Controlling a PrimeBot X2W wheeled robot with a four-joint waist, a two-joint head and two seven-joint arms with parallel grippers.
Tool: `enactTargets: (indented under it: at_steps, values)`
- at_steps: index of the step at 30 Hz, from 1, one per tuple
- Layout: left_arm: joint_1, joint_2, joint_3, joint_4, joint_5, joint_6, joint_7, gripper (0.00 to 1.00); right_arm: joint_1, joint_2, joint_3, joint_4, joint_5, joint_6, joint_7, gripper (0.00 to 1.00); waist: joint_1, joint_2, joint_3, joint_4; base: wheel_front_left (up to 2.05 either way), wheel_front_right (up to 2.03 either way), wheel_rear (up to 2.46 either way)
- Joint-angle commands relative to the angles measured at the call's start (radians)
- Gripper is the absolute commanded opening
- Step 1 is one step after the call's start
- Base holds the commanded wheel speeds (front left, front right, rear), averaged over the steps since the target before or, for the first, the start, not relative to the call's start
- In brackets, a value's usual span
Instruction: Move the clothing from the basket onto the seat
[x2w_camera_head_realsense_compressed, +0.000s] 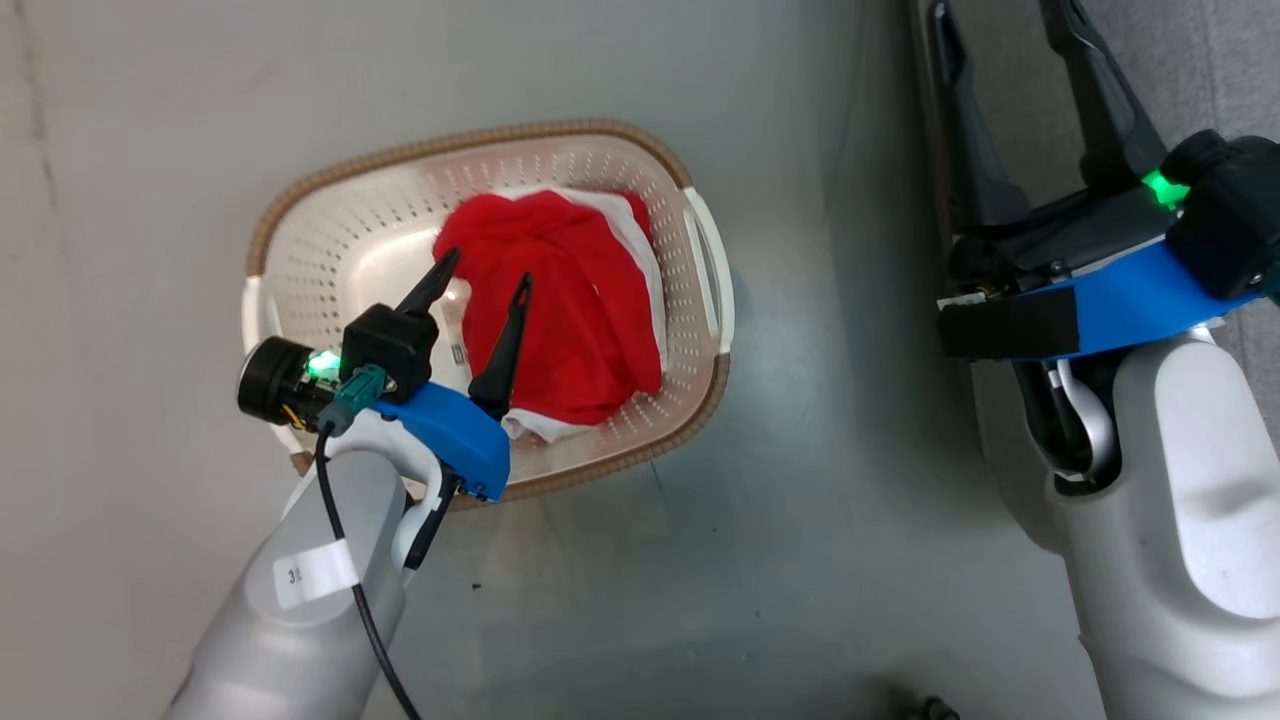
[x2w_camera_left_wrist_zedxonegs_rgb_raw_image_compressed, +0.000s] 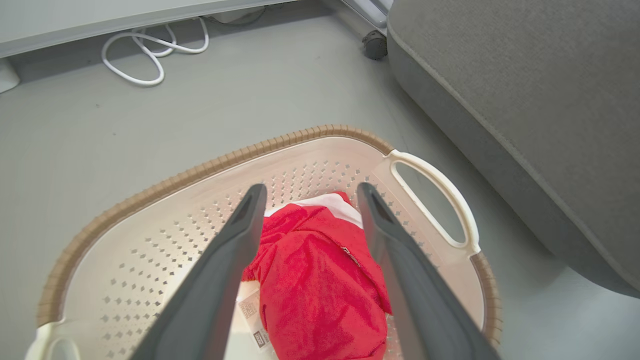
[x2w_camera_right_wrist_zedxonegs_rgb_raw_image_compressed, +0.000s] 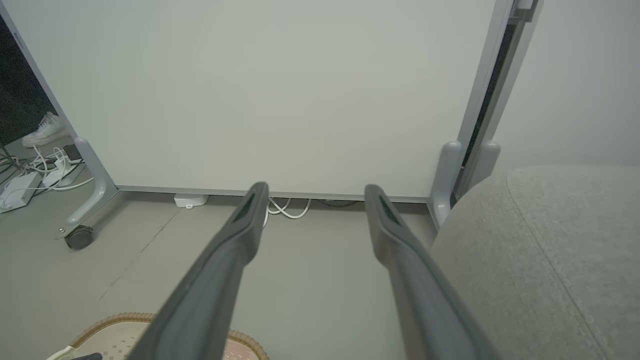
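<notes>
Clothing (x2w_camera_head_realsense_compressed: 560, 300) sits bunched in the basket (x2w_camera_head_realsense_compressed: 340, 230), pushed toward the end with the white handle (x2w_camera_left_wrist_zedxonegs_rgb_raw_image_compressed: 440, 200) nearest the seat (x2w_camera_left_wrist_zedxonegs_rgb_raw_image_compressed: 525, 125). Not yet moved. The basket stands on the grey floor (x2w_camera_head_realsense_compressed: 800, 500), near the seat but apart from it. The garment is bright red with white panels at the edges, a fine knit or mesh-looking weave, and it lies crumpled into a rounded heap with soft folds. Judgement: light, limp, no stiffness, it will drape and trail when lifted, and a loose end could catch on the rim. It isn't slippery or fragile. Best hold is probably a deep pinch on the thick top fold in the middle of the heap, so several layers come up together; a thin white edge would likely slip or drag the rest behind. The basket is hard cream plastic, rounded rectangular, perforated walls, brown woven-look rim, label sticker (x2w_camera_left_wrist_zedxonegs_rgb_raw_image_compressed: 250, 320) on the bare bottom beside the cloth. The seat is grey coarse woven upholstery with rounded edges and a stitched seam, broad and soft. Left hand (x2w_camera_head_realsense_compressed: 487, 268) is released, fingers wide, straddling the red heap from above, nothing gripped; can't tell if the tips touch the fabric. Right hand (x2w_camera_right_wrist_zedxonegs_rgb_raw_image_compressed: 315, 190) is released too, empty, held off by the seat edge above the floor.
</notes>
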Motion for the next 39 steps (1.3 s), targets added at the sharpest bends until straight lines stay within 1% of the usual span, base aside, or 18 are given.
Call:
enactTargets:
  at_steps: [1,3,4,8,11,17,21,30,39]
  values:
    - [-0.039,0.009,-0.024,0.028,0.002,-0.002,-0.003,1.00,-0.023,0.007,0.009,0.005,0.000,0.000,-0.009,1.00,-0.0003,0.0000,0.073,-0.023,0.00,0.00,0.00]
    - [-0.066,0.016,-0.057,0.072,-0.004,-0.002,-0.003,1.00,-0.033,0.011,0.018,0.015,0.006,0.000,-0.020,1.00,-0.0003,0.0000,0.096,-0.028,0.00,0.00,0.00]
    - [-0.066,0.016,-0.057,0.072,-0.004,-0.002,-0.003,1.00,-0.033,0.011,0.018,0.015,0.006,0.000,-0.020,1.00,-0.0003,0.0000,0.096,-0.028,0.00,0.00,0.00]
    - [-0.118,0.033,-0.094,0.148,-0.016,-0.002,-0.003,1.00,-0.051,0.020,0.037,0.032,0.016,0.000,-0.040,1.00,-0.0003,0.0000,0.141,-0.044,0.00,0.00,0.00]
    - [-0.155,0.044,-0.096,0.202,-0.016,-0.002,-0.003,1.00,-0.061,0.025,0.049,0.041,0.022,0.000,-0.054,1.00,-0.0003,0.0000,0.177,-0.058,0.00,0.00,0.00]
    - [-0.240,0.055,-0.087,0.307,-0.010,0.022,-0.001,1.00,-0.079,0.031,0.071,0.065,0.040,0.000,-0.084,1.00,-0.0003,0.0000,0.236,-0.093,0.00,0.00,0.00]
    - [-0.285,0.068,-0.092,0.356,-0.003,0.023,-0.002,1.00,-0.091,0.033,0.085,0.082,0.061,0.000,-0.107,1.00,-0.0003,0.0000,0.264,-0.120,0.00,0.00,0.00]
    - [-0.355,0.094,-0.095,0.438,-0.009,0.024,0.009,1.00,-0.101,0.033,0.120,0.100,0.119,0.000,-0.143,1.00,-0.0003,0.0000,0.303,-0.173,0.00,0.00,0.00]
    - [-0.379,0.085,-0.086,0.503,-0.038,0.025,0.043,1.00,-0.073,0.033,0.119,0.092,0.126,0.000,-0.155,1.00,-0.0003,0.0000,0.303,-0.184,0.00,0.00,0.00]
